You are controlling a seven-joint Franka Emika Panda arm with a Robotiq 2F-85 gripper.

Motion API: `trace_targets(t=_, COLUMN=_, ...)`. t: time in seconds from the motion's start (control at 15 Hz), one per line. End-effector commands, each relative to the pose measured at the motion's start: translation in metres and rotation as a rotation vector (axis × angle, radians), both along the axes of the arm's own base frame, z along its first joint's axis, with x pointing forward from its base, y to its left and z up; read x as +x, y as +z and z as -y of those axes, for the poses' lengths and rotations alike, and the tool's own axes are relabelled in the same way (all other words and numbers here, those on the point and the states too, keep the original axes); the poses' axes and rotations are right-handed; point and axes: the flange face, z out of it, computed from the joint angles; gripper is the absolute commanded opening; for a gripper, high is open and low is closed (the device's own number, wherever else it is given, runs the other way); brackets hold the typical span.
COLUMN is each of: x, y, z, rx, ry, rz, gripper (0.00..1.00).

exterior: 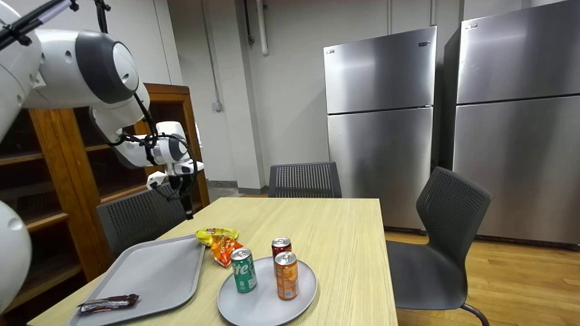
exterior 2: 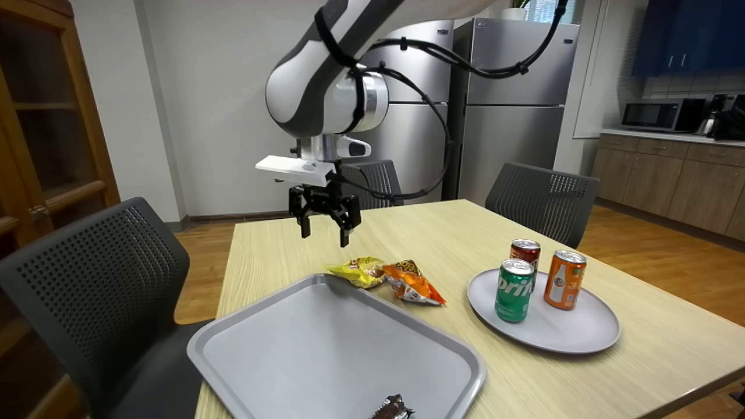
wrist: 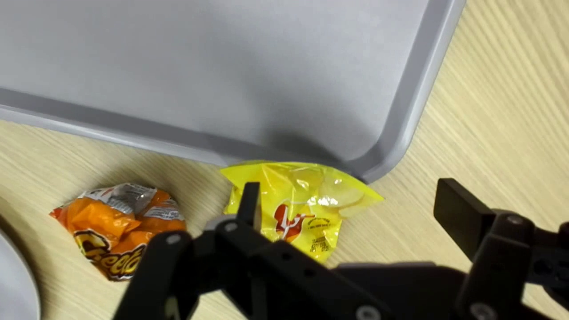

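Note:
My gripper [exterior 2: 325, 234] is open and empty, fingers down above the table; it also shows in the wrist view [wrist: 349, 200]. Nearest to it is a yellow snack bag [wrist: 302, 204], partly covered by one finger in the wrist view. The bag lies at a corner of the grey tray [exterior 2: 326, 349], touching or overlapping its rim. It also shows in an exterior view [exterior: 216, 233]. An orange Cheetos bag [exterior 2: 411, 283] lies beside it on the table. A dark-wrapped bar [exterior: 108, 303] lies in the tray. No finger appears to touch any bag.
A grey round plate [exterior 2: 559, 337] holds a green Sprite can [exterior 2: 514, 291], an orange can [exterior 2: 564, 279] and a dark red can [exterior 2: 525, 251], all upright. Dark chairs [exterior: 438, 253] stand around the table [exterior: 335, 253]. A wooden cabinet [exterior: 68, 181] and two refrigerators [exterior: 380, 136] stand beyond.

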Motion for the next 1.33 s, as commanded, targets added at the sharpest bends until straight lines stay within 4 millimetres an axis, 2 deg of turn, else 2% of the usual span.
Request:
trace_targets(t=0.0, x=-0.035, y=0.021, z=-0.005, rx=0.011, ry=0.128, rz=-0.052, gripper=1.00)
trace_targets(t=0.33, x=-0.087, y=0.025, z=-0.012, rx=0.021, ry=0.264, rz=-0.118, gripper=1.00)
trace_targets(t=0.53, x=-0.116, y=0.023, z=-0.007, rx=0.020, ry=0.305, rz=-0.159, gripper=1.00)
trace_targets(t=0.93, x=-0.166, y=0.024, z=0.006, rx=0.018, ry=0.309, rz=-0.217, gripper=1.00)
trace_targets(t=1.27, x=-0.199, y=0.022, z=0.015, rx=0.024, ry=0.264, rz=-0.250, gripper=1.00)
